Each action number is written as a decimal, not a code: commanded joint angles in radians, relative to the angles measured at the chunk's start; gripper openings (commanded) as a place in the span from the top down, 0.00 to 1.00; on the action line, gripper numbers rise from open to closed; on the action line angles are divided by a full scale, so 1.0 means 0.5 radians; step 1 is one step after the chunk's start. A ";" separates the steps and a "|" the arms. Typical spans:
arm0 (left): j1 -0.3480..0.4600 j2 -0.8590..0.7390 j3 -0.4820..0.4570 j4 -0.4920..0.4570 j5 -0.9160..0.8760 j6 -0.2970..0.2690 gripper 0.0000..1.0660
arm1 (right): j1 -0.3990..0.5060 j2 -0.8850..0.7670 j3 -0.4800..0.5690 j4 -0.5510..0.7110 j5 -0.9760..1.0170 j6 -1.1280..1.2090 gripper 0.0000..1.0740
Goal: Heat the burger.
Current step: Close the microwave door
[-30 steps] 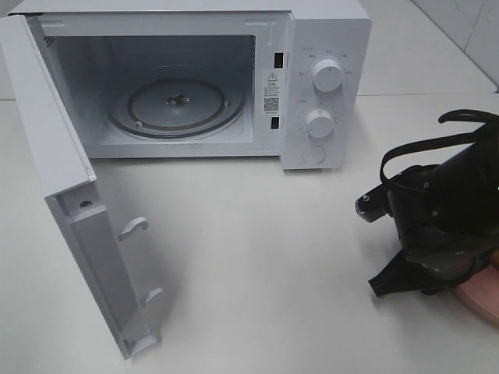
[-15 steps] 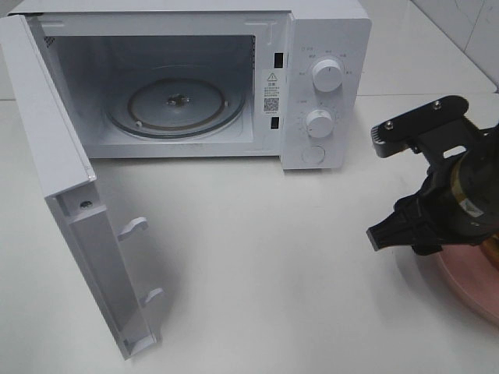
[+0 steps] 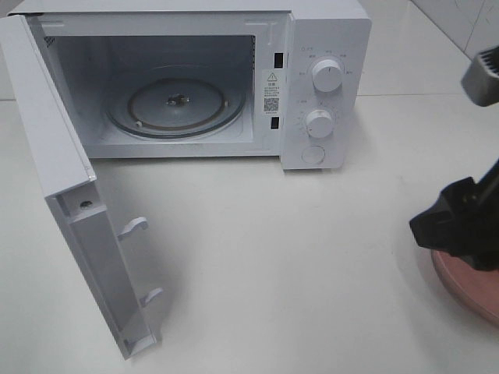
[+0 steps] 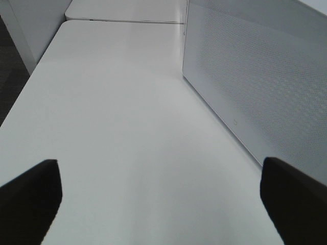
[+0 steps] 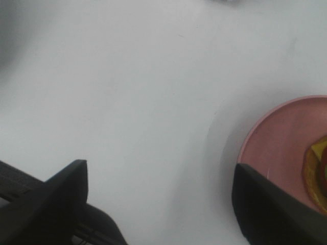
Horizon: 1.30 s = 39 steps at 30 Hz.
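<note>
The white box-shaped microwave [image 3: 187, 78] stands at the back of the white table [image 3: 273, 265], its door [image 3: 70, 202] swung wide open and its round glass turntable [image 3: 175, 105] bare. To its right, the black right hand [image 5: 158, 204] hangs with jaws spread wide, holding nothing, just over the near edge of the round pink plate [image 5: 278, 143], where the burger [image 5: 318, 173] with its yellow and dark layers sits, mostly out of frame. The black left hand [image 4: 158, 199] is likewise wide open and empty, over bare table beside the microwave's perforated wall.

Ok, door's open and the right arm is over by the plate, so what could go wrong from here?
The burger sits at the far edge of the right wrist view on the pink plate, so the open right gripper is not lined up on it and could nudge the plate. The plate lies at the overhead view's edge, so a grasp is hard to check. The open microwave door juts forward, but leaves the path to the turntable clear.
</note>
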 commanded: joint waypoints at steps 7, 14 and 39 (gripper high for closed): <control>0.008 -0.036 0.004 0.002 -0.032 -0.012 0.08 | -0.006 -0.482 -0.012 0.082 0.376 -0.054 0.29; 0.008 -0.036 0.004 0.002 -0.032 -0.012 0.08 | -0.006 -0.728 -0.008 0.074 0.520 -0.054 0.29; 0.008 -0.036 0.004 0.002 -0.032 -0.012 0.08 | -0.784 -1.500 0.272 -0.006 0.500 -0.176 0.29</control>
